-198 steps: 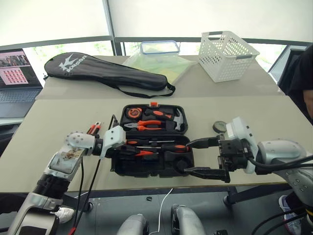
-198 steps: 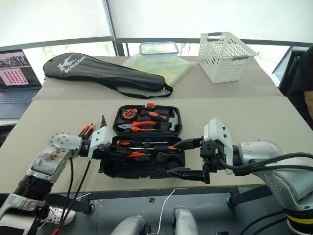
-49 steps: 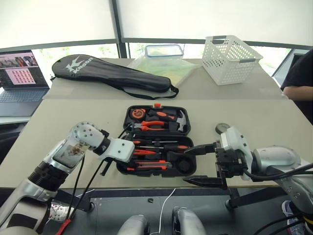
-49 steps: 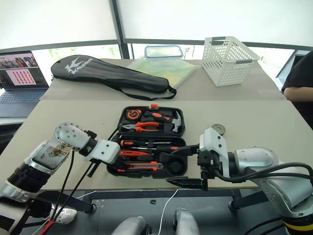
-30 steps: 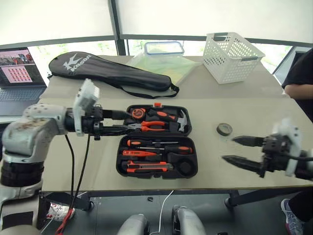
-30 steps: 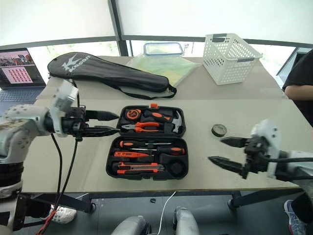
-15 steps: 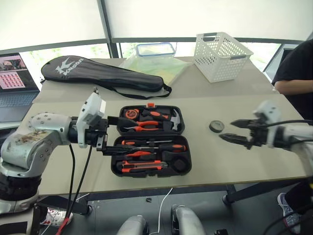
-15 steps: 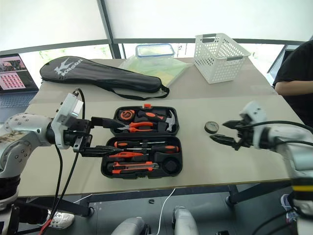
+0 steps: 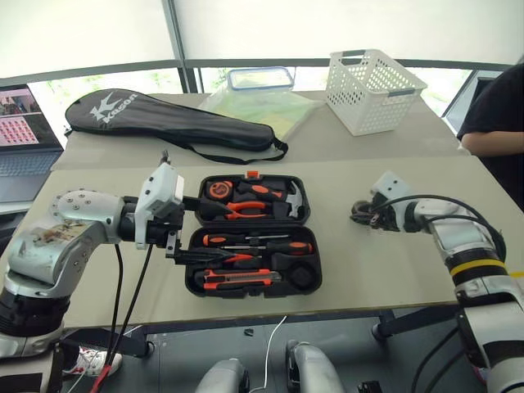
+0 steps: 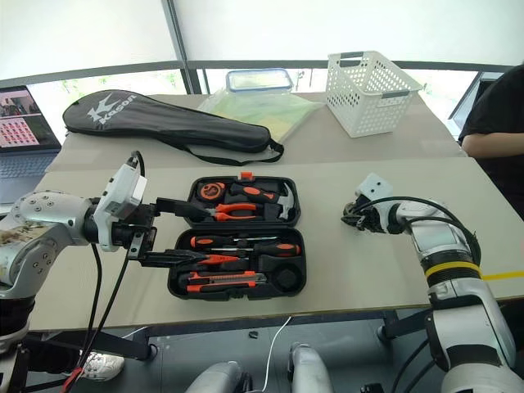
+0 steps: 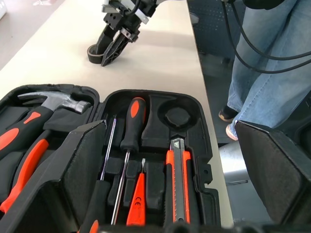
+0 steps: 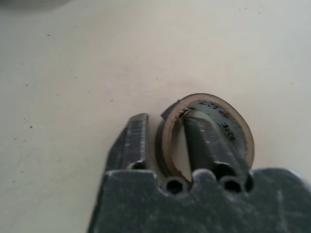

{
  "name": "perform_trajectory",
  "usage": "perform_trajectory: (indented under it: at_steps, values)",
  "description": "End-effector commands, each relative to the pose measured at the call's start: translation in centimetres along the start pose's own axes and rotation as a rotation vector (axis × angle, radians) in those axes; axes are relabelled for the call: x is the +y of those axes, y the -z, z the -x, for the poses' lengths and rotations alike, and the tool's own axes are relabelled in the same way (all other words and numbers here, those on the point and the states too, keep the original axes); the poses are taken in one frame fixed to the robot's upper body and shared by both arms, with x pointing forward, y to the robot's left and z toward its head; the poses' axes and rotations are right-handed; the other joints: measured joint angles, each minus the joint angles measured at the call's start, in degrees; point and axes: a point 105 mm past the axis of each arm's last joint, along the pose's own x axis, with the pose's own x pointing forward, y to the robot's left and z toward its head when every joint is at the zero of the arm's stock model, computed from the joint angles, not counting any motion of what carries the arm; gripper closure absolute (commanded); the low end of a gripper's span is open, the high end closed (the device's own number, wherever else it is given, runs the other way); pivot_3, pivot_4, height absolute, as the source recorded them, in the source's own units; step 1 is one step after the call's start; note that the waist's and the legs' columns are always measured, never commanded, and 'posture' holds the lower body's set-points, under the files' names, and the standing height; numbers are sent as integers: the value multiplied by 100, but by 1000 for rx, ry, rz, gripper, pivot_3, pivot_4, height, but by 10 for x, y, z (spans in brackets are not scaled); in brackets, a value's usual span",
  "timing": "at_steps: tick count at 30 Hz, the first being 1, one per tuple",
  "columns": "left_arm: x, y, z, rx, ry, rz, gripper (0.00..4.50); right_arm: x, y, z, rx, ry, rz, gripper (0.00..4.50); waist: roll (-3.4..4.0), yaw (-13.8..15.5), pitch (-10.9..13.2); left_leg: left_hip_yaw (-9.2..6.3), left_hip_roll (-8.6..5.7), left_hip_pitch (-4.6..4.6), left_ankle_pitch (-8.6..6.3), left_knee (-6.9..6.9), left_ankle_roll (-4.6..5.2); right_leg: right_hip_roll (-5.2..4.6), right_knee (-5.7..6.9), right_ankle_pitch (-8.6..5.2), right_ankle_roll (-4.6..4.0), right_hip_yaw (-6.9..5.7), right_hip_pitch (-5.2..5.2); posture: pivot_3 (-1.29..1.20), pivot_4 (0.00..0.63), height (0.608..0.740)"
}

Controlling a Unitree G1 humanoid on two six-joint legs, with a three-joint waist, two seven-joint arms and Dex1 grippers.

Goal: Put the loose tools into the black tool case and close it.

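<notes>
- My right gripper (image 12: 163, 141) is pinched on the tape roll (image 12: 206, 128): one finger inside the ring, one outside its wall, the roll still on the table (image 9: 385, 270).
- The empty round recess (image 11: 177, 116) in the black tool case (image 10: 237, 246) lies to the robot's left of the roll, across bare table.
- My left gripper (image 10: 176, 233) hangs spread wide over the case's left half, holding nothing.
- The screwdrivers (image 11: 131, 131) and utility knife (image 11: 180, 170) are already seated; I judge the left fingers the only obstacle.
</notes>
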Motion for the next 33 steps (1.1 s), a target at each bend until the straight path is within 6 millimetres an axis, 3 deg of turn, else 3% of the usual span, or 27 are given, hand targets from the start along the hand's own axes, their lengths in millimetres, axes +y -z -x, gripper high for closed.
perform_trajectory:
  at_steps: [1,4,7,11,14,16,20,22,26,32,33]
  values:
    - [-3,-3,0,21,10,-45,0,-6,-18,12,-78,-6,-2,4470,0,3,0,-2,0,0,0,0,0,2,2,0,0,2,0,0,150,740]
    - [-6,3,0,46,33,-34,0,19,-50,25,-221,-170,0,4470,2,0,1,-4,3,-1,0,-1,0,7,4,-1,-1,6,-2,0,150,740]
    - [-17,16,1,103,92,-22,0,87,-89,53,-350,-491,122,4470,7,-8,3,-8,17,-11,0,-4,2,17,21,-1,-1,4,-10,0,150,740]
    - [-23,28,3,154,128,-37,0,154,-94,75,-331,-737,251,4470,7,12,3,-10,26,-29,-5,-3,5,21,19,-1,-1,-8,-26,0,150,740]
    - [-26,28,2,155,147,-39,0,182,-88,79,-296,-822,318,4470,6,52,4,-9,21,-29,-8,6,10,19,-10,-1,1,-10,-14,0,150,740]
    - [-27,26,1,152,156,-41,0,187,-82,73,-264,-810,355,4470,6,87,4,-9,9,-25,-10,6,15,22,-8,0,4,-16,-11,0,150,740]
    - [-29,23,2,148,165,-43,0,178,-63,52,-169,-721,425,4470,6,96,4,-7,-1,-21,-10,6,15,21,0,1,7,-22,-12,0,150,740]
    - [-28,23,2,148,161,-46,0,176,-63,46,-170,-713,408,4470,5,94,4,-7,-1,-19,-9,6,14,21,1,1,7,-24,-12,0,150,740]
    - [-27,24,2,147,153,-49,0,183,-69,46,-189,-744,424,4470,6,84,4,-7,1,-19,-7,6,9,18,0,1,4,-24,-15,0,150,740]
    - [-26,22,0,136,143,-53,0,180,-56,42,-104,-741,444,4470,6,83,4,-6,1,-19,-7,6,10,19,-1,0,4,-22,-15,0,150,740]
    - [-25,22,0,135,141,-53,0,180,-55,42,-98,-739,434,3716,6,89,4,-6,1,-19,-7,6,10,19,-1,0,4,-22,-15,0,150,740]
